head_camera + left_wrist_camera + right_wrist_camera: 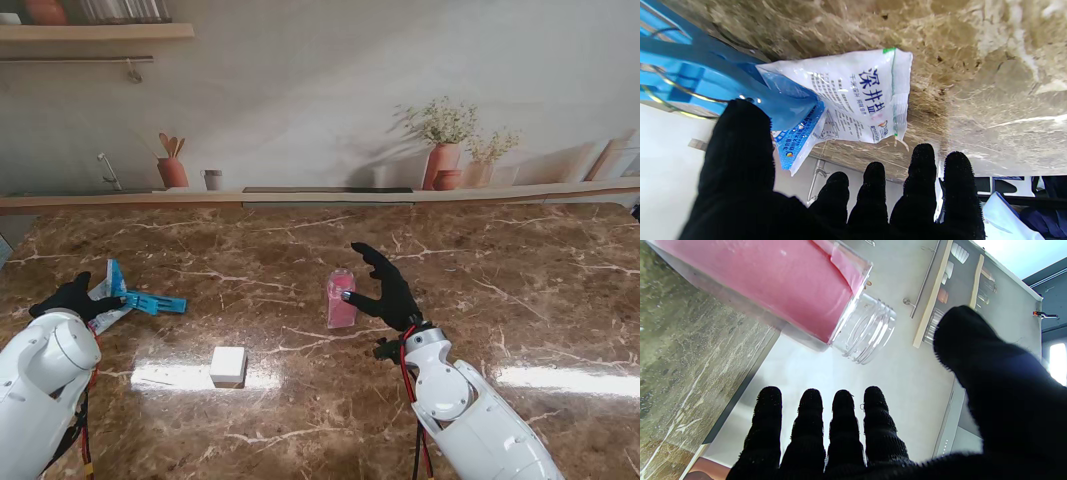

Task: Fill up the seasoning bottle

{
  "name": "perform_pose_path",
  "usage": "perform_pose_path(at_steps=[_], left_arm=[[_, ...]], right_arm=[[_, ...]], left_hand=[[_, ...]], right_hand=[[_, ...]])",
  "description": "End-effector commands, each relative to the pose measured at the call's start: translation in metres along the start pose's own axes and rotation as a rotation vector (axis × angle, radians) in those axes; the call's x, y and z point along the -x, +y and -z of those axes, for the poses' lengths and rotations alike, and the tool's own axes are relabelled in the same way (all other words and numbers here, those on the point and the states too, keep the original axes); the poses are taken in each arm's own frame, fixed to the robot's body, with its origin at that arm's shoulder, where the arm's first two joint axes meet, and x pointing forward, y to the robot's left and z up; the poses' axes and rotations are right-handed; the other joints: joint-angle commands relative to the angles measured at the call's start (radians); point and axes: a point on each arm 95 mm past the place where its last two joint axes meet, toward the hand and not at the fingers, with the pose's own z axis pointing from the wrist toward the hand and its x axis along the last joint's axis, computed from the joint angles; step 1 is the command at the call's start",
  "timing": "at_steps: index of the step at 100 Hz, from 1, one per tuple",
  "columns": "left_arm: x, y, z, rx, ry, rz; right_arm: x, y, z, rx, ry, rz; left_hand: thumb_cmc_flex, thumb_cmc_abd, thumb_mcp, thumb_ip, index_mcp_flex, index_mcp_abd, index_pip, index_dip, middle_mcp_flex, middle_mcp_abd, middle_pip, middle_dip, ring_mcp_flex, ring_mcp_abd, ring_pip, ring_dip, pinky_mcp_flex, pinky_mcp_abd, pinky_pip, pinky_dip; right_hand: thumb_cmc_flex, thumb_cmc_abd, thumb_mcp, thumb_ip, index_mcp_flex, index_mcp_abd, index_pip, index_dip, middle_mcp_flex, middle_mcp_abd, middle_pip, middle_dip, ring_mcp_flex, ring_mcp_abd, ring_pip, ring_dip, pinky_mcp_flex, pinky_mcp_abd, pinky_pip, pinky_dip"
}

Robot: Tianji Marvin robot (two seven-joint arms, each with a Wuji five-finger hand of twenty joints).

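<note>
Between salt bag [108, 296] and bottle [341, 300]: white cap [228, 366].

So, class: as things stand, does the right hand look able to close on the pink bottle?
Probably yes. The right hand is open beside the pink bottle, fingers spread toward it, with nothing between them. The white cap lies well clear, nearer to me.

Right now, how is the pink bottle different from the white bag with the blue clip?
The clear plastic seasoning bottle with the pink label stands upright; the white salt bag with a blue clip lies flat. The bottle is stiff and see-through at its neck, with no cap on; the bag is soft, printed, and clipped shut. The bottle stands by the right robot hand, the bag by the left robot hand. Both rest on the brown marble table.
</note>
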Motion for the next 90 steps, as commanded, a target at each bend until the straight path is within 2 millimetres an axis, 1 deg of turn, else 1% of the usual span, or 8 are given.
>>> perform_pose_path(at_steps=[1, 27, 36, 55, 76, 80, 83, 90], left_arm=[[-0.001, 0.0, -0.004, 0.0, -0.017, 0.006], [-0.005, 0.0, -0.015, 0.031, -0.079, 0.02], [-0.007, 0.002, -0.018, 0.06, -0.102, 0.027], [-0.011, 0.009, -0.023, 0.104, -0.141, 0.018], [-0.011, 0.023, -0.029, 0.117, -0.178, 0.033], [-0.011, 0.025, -0.03, 0.113, -0.184, 0.036], [-0.011, 0.027, -0.03, 0.107, -0.185, 0.041], [-0.012, 0.03, -0.032, 0.067, -0.194, 0.055]], right_arm=[[0.005, -0.004, 0.003, -0.016, -0.018, -0.012], [0.006, -0.004, 0.006, -0.019, -0.026, -0.015], [0.006, -0.004, 0.006, -0.018, -0.026, -0.014], [0.007, -0.003, 0.007, -0.018, -0.03, -0.013], [0.008, -0.003, 0.009, -0.017, -0.037, -0.012], [0.008, -0.003, 0.009, -0.019, -0.038, -0.012], [0.008, -0.003, 0.009, -0.02, -0.039, -0.012], [0.007, -0.003, 0.009, -0.021, -0.04, -0.012]], left_hand=[[0.025, -0.008, 0.019, 0.035, -0.036, 0.023, -0.033, -0.086, -0.032, -0.019, -0.028, -0.011, 0.0, -0.028, -0.008, 0.015, -0.019, 0.002, -0.018, 0.001], [0.016, -0.005, 0.018, 0.03, -0.033, 0.178, -0.007, -0.129, 0.108, 0.018, 0.197, 0.182, 0.04, -0.004, 0.101, 0.158, -0.029, 0.008, -0.024, 0.01], [0.014, -0.016, -0.011, 0.029, -0.025, 0.173, 0.027, 0.063, 0.082, 0.029, 0.248, 0.347, 0.002, -0.006, 0.133, 0.256, -0.043, 0.002, -0.036, 0.007], [0.004, -0.04, -0.025, 0.025, 0.048, 0.125, 0.277, 0.265, -0.007, 0.033, 0.263, 0.465, -0.069, -0.015, 0.152, 0.322, -0.049, 0.001, -0.036, 0.011], [0.068, -0.098, 0.003, 0.024, 0.007, 0.068, 0.792, 0.654, -0.06, 0.044, -0.017, 0.236, -0.158, -0.048, 0.036, 0.158, -0.046, -0.022, -0.056, 0.011], [0.068, -0.129, 0.06, 0.018, 0.023, 0.052, 0.871, 0.734, -0.051, 0.048, 0.021, 0.221, -0.132, -0.043, 0.042, 0.146, -0.047, -0.023, -0.031, 0.031], [-0.04, -0.203, 0.332, -0.019, 0.051, 0.045, 0.898, 0.786, -0.038, 0.047, 0.049, 0.202, -0.117, -0.039, 0.05, 0.143, -0.045, -0.021, -0.012, 0.038], [-0.083, -0.306, 0.574, -0.054, 0.153, 0.009, 1.024, 0.885, 0.066, 0.058, 0.134, 0.165, -0.032, -0.029, 0.084, 0.14, -0.002, -0.007, 0.078, 0.06]], right_hand=[[0.033, 0.009, -0.008, 0.034, 0.024, -0.023, 0.004, -0.013, 0.011, -0.014, 0.005, -0.012, 0.021, -0.031, -0.004, -0.01, 0.009, -0.011, 0.018, 0.015], [0.034, 0.009, -0.002, 0.034, 0.027, -0.024, 0.007, -0.016, 0.017, -0.014, 0.005, -0.013, 0.026, -0.03, -0.006, -0.011, 0.013, -0.008, 0.019, 0.013], [0.034, 0.012, -0.001, 0.034, 0.028, -0.024, 0.008, -0.016, 0.017, -0.014, 0.005, -0.013, 0.026, -0.029, -0.006, -0.011, 0.014, -0.008, 0.02, 0.013], [0.034, 0.019, 0.001, 0.036, 0.03, -0.025, 0.01, -0.018, 0.019, -0.014, 0.005, -0.013, 0.028, -0.029, -0.005, -0.01, 0.013, -0.008, 0.022, 0.013], [0.035, 0.028, 0.005, 0.037, 0.031, -0.025, 0.012, -0.019, 0.02, -0.015, 0.006, -0.013, 0.028, -0.028, -0.005, -0.01, 0.014, -0.008, 0.023, 0.012], [0.036, 0.031, 0.005, 0.037, 0.032, -0.025, 0.013, -0.02, 0.022, -0.015, 0.007, -0.013, 0.031, -0.03, -0.004, -0.009, 0.014, -0.008, 0.023, 0.012], [0.035, 0.033, 0.006, 0.038, 0.032, -0.025, 0.013, -0.02, 0.023, -0.015, 0.007, -0.013, 0.031, -0.029, -0.004, -0.01, 0.015, -0.008, 0.023, 0.012], [0.037, 0.035, 0.008, 0.038, 0.034, -0.025, 0.014, -0.02, 0.026, -0.015, 0.009, -0.013, 0.033, -0.029, -0.003, -0.009, 0.015, -0.008, 0.024, 0.012]])
